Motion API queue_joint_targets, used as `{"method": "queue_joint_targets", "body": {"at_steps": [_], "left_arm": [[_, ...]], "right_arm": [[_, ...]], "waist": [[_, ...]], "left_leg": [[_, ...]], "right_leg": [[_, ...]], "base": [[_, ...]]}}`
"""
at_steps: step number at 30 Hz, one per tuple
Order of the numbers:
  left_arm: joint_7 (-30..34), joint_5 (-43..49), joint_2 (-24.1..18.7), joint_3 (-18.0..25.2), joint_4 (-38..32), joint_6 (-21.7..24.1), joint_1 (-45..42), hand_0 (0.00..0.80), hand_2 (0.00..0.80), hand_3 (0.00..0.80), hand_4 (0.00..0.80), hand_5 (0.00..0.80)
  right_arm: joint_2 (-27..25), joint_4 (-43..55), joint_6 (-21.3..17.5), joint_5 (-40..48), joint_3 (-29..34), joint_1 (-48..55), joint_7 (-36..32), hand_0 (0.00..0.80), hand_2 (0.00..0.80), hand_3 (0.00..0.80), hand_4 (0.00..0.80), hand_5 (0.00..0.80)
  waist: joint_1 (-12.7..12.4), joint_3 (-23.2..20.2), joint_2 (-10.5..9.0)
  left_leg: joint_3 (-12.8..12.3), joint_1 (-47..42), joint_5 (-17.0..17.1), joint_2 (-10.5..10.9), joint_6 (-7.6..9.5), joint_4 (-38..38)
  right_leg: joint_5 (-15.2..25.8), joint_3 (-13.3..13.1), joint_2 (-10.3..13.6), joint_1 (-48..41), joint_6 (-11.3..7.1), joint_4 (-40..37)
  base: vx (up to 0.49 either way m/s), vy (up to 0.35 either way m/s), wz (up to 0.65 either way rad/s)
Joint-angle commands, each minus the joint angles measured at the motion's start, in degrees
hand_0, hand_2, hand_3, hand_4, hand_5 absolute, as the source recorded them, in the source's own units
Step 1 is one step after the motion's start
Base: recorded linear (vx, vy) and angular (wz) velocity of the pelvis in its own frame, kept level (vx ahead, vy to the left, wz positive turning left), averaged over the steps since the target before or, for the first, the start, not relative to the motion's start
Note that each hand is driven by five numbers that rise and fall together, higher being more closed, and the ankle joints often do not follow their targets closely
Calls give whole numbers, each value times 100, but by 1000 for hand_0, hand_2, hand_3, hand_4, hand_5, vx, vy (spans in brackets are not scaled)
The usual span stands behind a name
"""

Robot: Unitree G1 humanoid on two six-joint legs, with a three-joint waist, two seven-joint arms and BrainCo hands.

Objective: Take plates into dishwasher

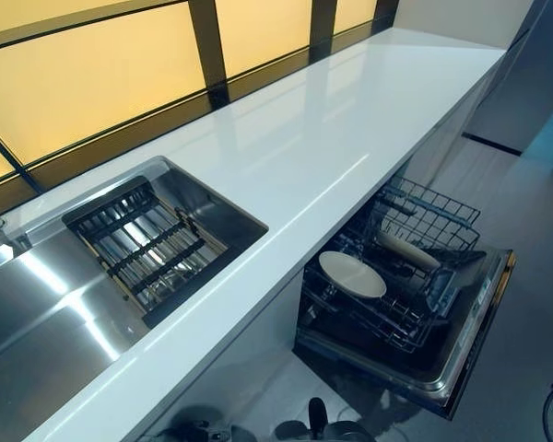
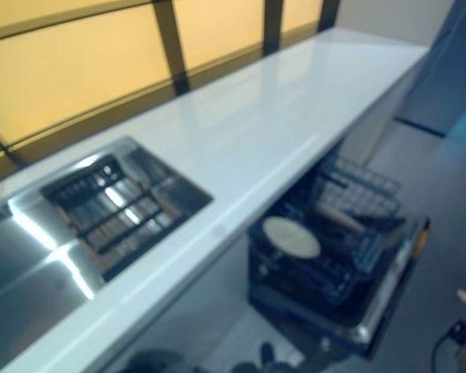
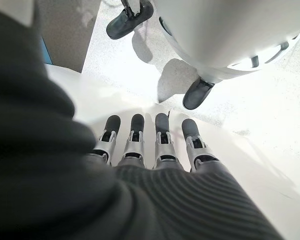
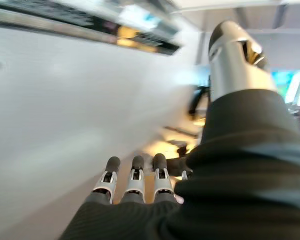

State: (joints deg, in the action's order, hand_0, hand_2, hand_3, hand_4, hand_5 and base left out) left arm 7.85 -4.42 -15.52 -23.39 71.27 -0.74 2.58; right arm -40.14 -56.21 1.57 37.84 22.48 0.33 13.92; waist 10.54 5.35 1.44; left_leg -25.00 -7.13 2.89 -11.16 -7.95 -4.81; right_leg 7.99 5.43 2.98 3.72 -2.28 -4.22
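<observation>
White plate (image 1: 352,274) lies in dishwasher rack (image 1: 415,230); left hand (image 3: 155,150) and right hand (image 4: 135,185) fingers straight, empty.

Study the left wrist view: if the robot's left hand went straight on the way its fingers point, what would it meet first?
Probably the pale speckled floor. The left hand holds nothing, its straight fingers pointing out over a smooth white surface towards that floor. Depth is unclear, so the white surface may come first.
</observation>
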Motion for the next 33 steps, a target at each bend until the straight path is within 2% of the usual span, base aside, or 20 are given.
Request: {"method": "queue_joint_targets", "body": {"at_steps": [1,5,6,12,17,24,33], "left_arm": [[-97,250,-387,427,187,114,703,0,0,0,0,0],[-136,107,-372,289,25,181,946,0,0,0,0,0],[-161,12,-343,189,-53,240,1052,0,0,0,0,0],[-175,-254,-296,-46,-345,353,1368,0,0,0,0,0],[-164,-431,-301,-179,-551,356,1516,0,0,0,0,0],[-96,-640,-436,-307,-822,359,1661,0,0,0,0,0],[-22,-705,-531,-420,-1060,462,1726,0,0,0,0,0]], "right_arm": [[97,-214,-249,122,114,-261,-199,0,0,0,0,0],[195,-572,-348,264,-30,-352,-496,0,0,0,0,0],[188,-723,-388,287,-107,-437,-588,0,0,0,0,0],[98,-1317,-511,410,-469,-866,-822,0,0,0,0,0],[67,-1588,-606,568,-785,-1220,-808,0,0,0,0,0],[32,-1650,-871,583,-1141,-1579,-836,0,0,0,0,0],[-34,-1181,-1490,388,-1677,-2087,-1286,0,0,0,0,0]], "waist": [[120,169,-115],[121,486,103],[118,647,242],[81,1176,778],[48,1513,1110],[53,1922,1419],[55,2133,1566]], "left_leg": [[226,378,299,-177,151,33],[359,670,324,-173,166,268],[443,823,335,-144,168,365],[679,1258,456,34,143,457],[764,1525,505,147,144,527],[908,1948,509,317,189,776],[942,2114,526,426,208,827]], "right_leg": [[-717,179,200,-278,-125,591],[-964,266,345,50,-65,1153],[-1051,294,421,225,-43,1358],[-1191,310,647,779,3,1768],[-1308,303,784,1198,50,2132],[-1520,156,895,1846,145,2836],[-1569,67,919,2171,184,3041]], "base": [[-69,-57,-3],[-132,-8,-2],[-170,31,5],[-179,61,4],[-110,15,-8],[-83,-9,-4],[-46,-2,-5]]}}
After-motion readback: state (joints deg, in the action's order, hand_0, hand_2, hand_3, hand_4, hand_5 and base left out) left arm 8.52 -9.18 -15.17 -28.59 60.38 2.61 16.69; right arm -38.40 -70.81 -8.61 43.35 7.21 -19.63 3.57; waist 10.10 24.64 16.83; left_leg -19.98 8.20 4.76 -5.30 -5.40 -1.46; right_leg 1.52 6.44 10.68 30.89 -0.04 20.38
